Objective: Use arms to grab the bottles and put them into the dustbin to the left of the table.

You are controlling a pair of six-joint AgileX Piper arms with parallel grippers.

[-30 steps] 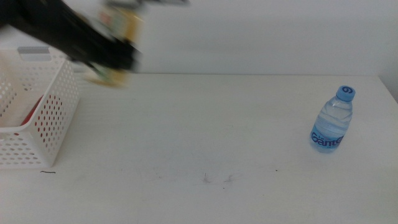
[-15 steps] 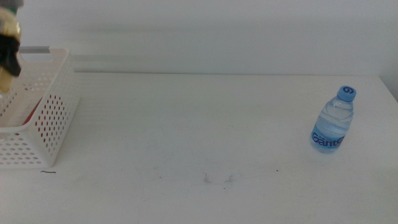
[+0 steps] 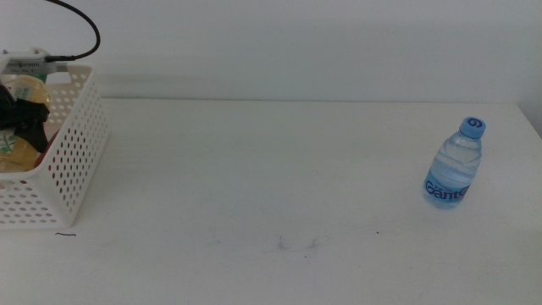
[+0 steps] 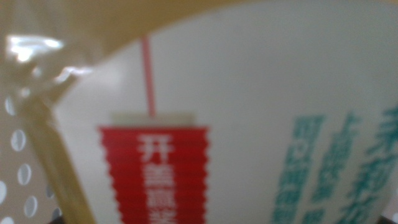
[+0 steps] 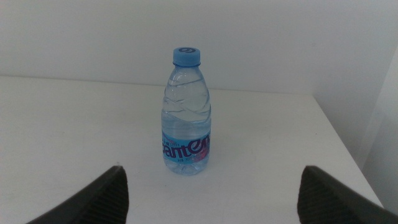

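Observation:
The white perforated dustbin (image 3: 72,161) stands at the table's left edge. My left gripper (image 3: 19,119) is down inside it, shut on the yellow tea bottle (image 3: 25,89), whose label (image 4: 249,124) fills the left wrist view and hides the jaws there. Something red (image 3: 53,129) shows through the dustbin's holes. The small clear water bottle (image 3: 453,165) with a blue cap stands upright at the table's far right. In the right wrist view it (image 5: 186,112) stands in front of my open, empty right gripper (image 5: 221,199), clear of both jaws. The right arm is out of the middle view.
The white table (image 3: 254,169) carries only a few small dark marks (image 3: 296,244) near the front. A black cable (image 3: 80,25) loops above the dustbin. The table's right edge runs just beyond the water bottle.
My left arm has swung left over the dustbin and lowered the tea bottle into it. The water bottle has not moved.

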